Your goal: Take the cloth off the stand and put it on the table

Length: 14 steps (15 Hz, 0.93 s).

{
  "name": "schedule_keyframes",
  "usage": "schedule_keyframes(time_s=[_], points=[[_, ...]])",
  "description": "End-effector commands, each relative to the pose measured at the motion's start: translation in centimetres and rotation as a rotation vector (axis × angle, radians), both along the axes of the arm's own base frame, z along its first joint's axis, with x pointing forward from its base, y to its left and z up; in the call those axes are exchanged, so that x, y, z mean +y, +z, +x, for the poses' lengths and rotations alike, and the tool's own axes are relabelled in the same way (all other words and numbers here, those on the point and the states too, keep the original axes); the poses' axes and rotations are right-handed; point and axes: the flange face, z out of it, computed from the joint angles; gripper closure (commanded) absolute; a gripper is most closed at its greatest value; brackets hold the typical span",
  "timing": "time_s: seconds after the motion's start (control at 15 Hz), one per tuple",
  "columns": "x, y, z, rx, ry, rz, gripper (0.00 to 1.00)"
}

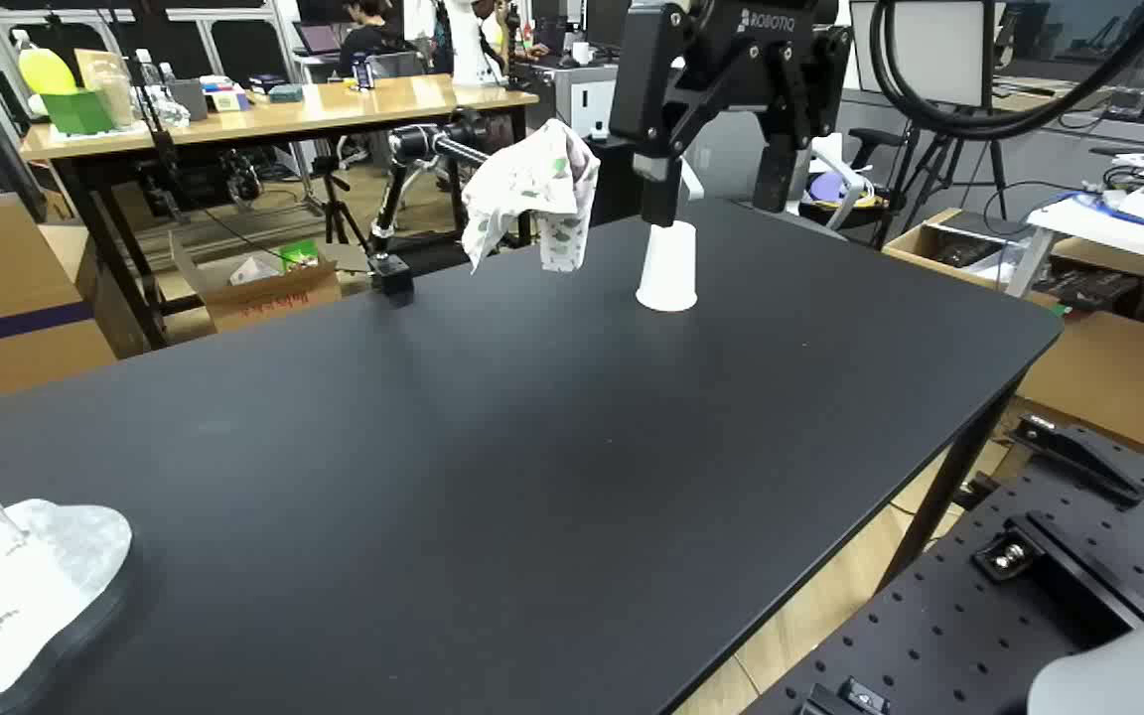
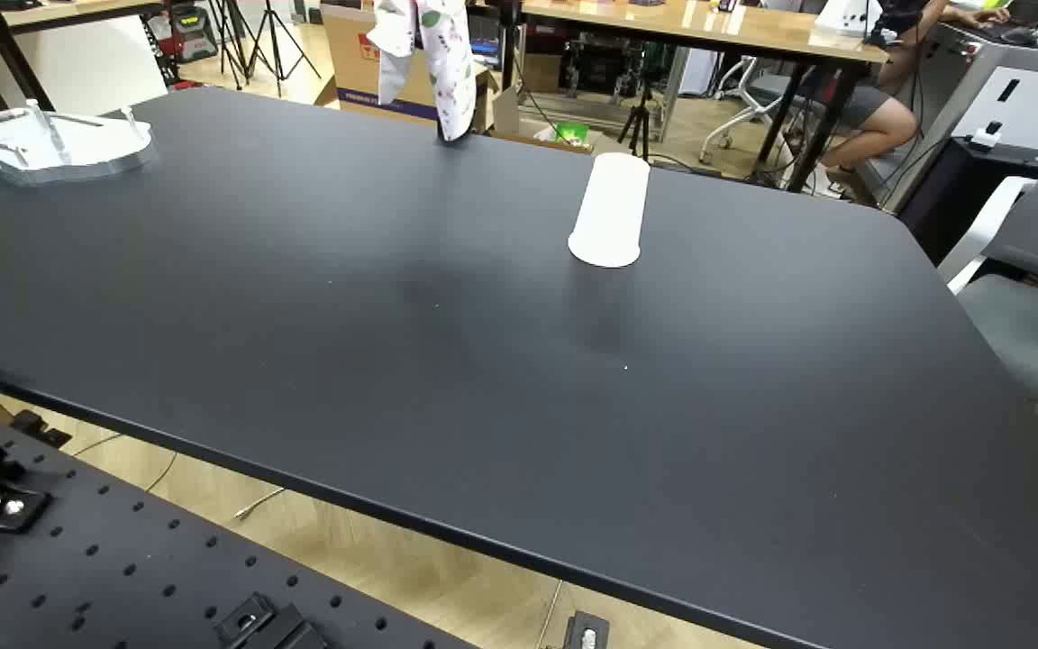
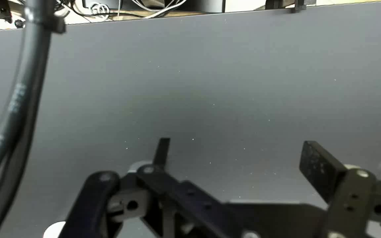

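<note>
The cloth (image 1: 532,194), white with a coloured print, hangs draped over the black jointed stand (image 1: 395,189) clamped at the table's far edge. The cloth also hangs at the top of an exterior view (image 2: 447,68), where it hides most of the stand. The black table (image 1: 532,447) also fills the wrist view (image 3: 210,82). My gripper (image 1: 719,189) is open and empty above the table, to the right of the cloth and apart from it. Its spread fingers show in the wrist view (image 3: 235,145) with only table between them. The cloth is out of the wrist view.
A white cup stands upside down on the table in both exterior views (image 1: 667,268) (image 2: 611,212); a fingertip overlaps its top in an exterior view. A white board with pegs (image 1: 36,566) (image 2: 59,144) lies at a table end. A cable (image 3: 21,99) crosses the wrist view.
</note>
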Motion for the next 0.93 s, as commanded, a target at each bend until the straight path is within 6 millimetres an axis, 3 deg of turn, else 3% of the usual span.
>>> schedule_keyframes(time_s=[0.0,0.53,0.87], points=[[0.0,0.1,0.0,0.001,0.0,0.0,0.0],[0.0,0.1,0.0,0.0,0.0,0.0,0.0],[-2.9,2.4,3.5,-0.171,-0.058,-0.074,0.0]])
